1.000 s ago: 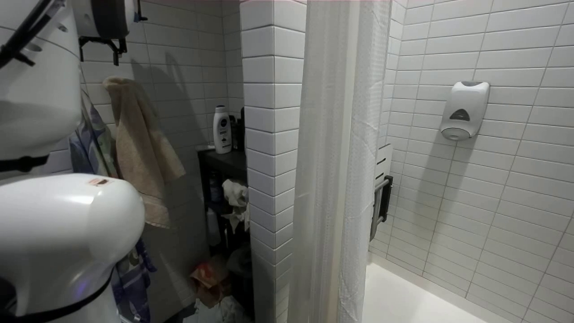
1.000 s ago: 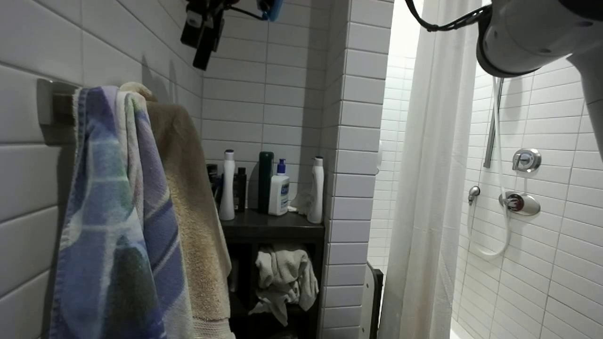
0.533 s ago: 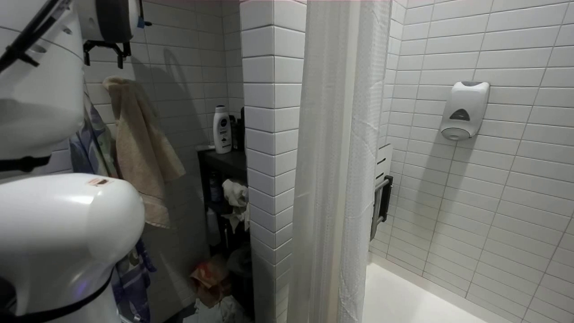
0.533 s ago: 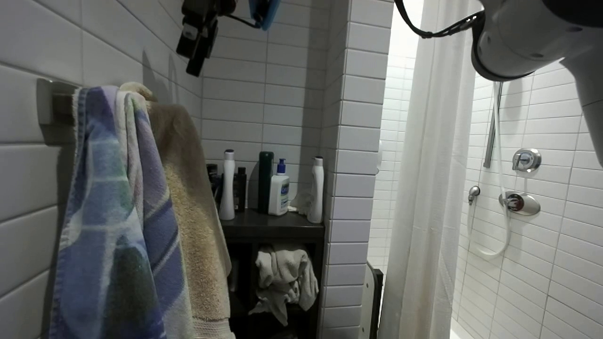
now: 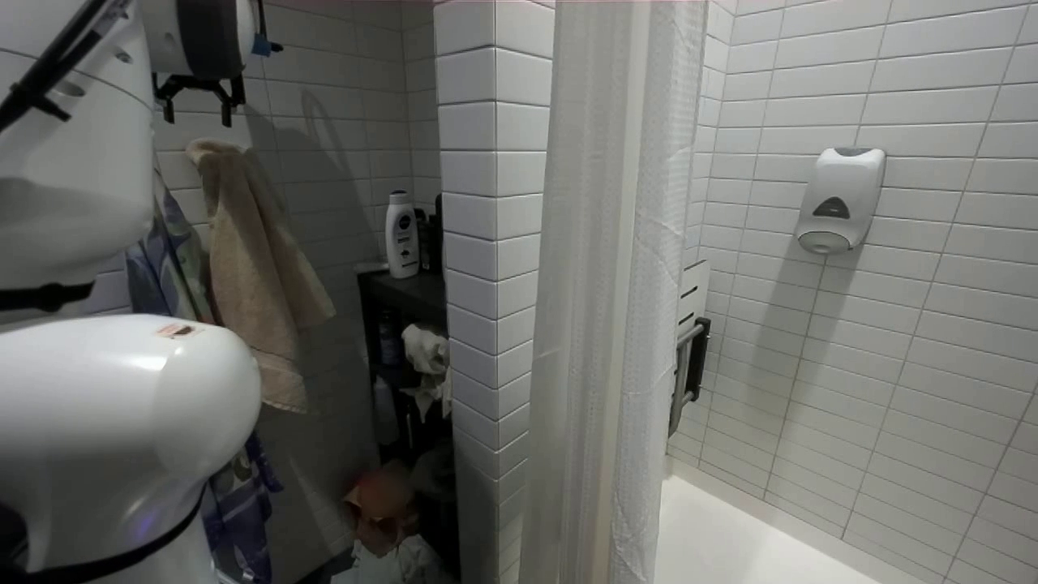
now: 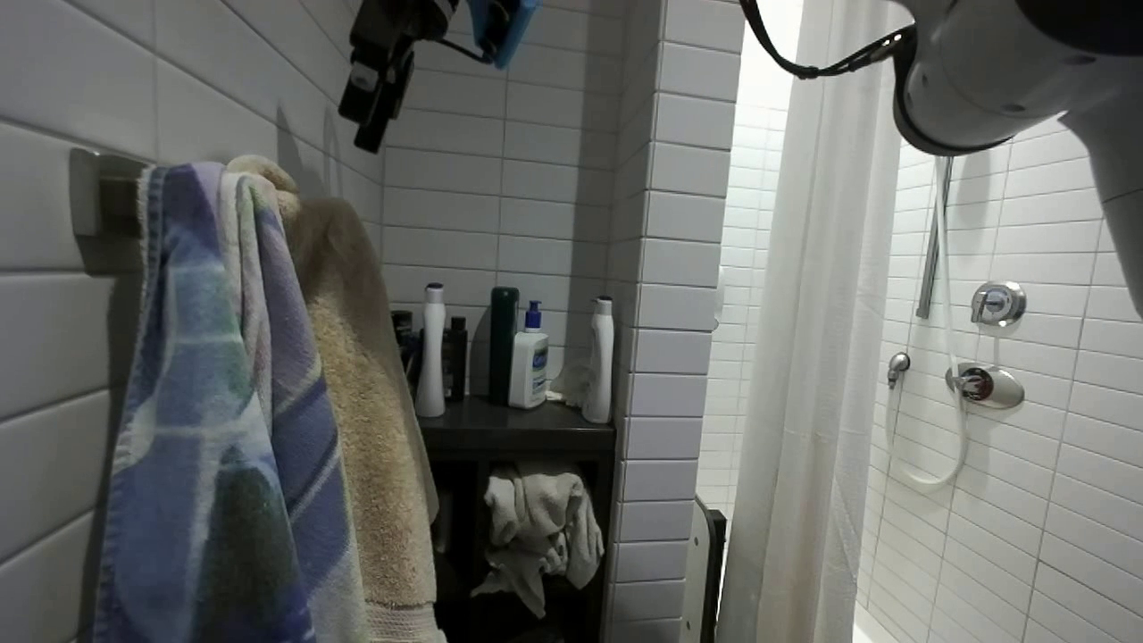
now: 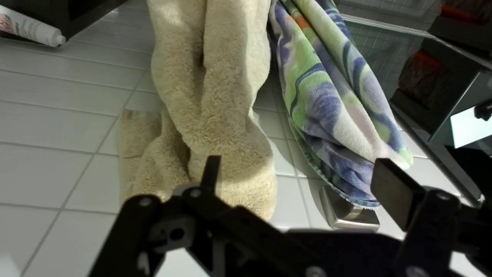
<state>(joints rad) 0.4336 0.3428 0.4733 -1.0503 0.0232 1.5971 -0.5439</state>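
Note:
My gripper stands open with nothing between its fingers, which are spread wide in the wrist view. Behind one finger hangs a fluffy beige towel; behind the opposite finger is a blue, green and white patterned towel. A square metal wall holder shows between the fingers, at the patterned towel's end. In both exterior views, the gripper is higher than the top of the beige towel and looks apart from it. The patterned towel hangs from the metal holder beside the beige one.
A black shelf carries several bottles, including a white pump bottle, with a crumpled cloth below. A tiled wall corner and a shower curtain stand beside it. A soap dispenser hangs on the shower wall.
The gripper has come down a little, and in an exterior view it has also shifted slightly right. It has stayed open. The towels have not visibly moved.

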